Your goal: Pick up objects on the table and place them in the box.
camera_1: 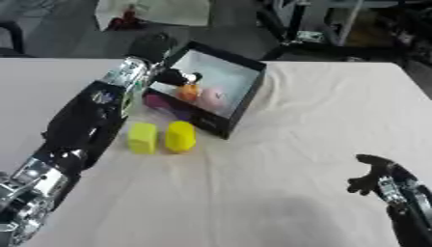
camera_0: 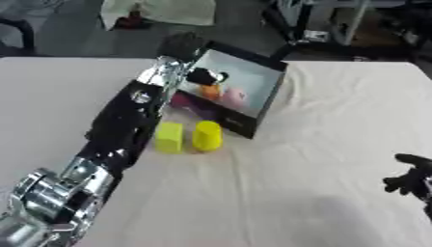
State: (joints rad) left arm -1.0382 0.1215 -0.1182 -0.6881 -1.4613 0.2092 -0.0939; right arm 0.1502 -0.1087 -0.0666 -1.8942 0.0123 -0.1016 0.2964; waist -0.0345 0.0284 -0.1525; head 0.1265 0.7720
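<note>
Box [camera_1: 221, 91] on white-clothed table [camera_1: 278, 159]; left hand [camera_1: 168, 76] inside, grip unclear; right hand [camera_1: 375, 179] relaxed.

the left arm [camera_0: 127, 120] is a thick black shell with rounded edges, broken by bright silver joints: a ribbed, shiny metal drum near the lower corner and a chrome segment at the wrist. a small round silver fitting sits on the black forearm. the left hand [camera_0: 182, 46] is dark. the right hand [camera_1: 375, 176] is black, with a silver band at its wrist.
</note>
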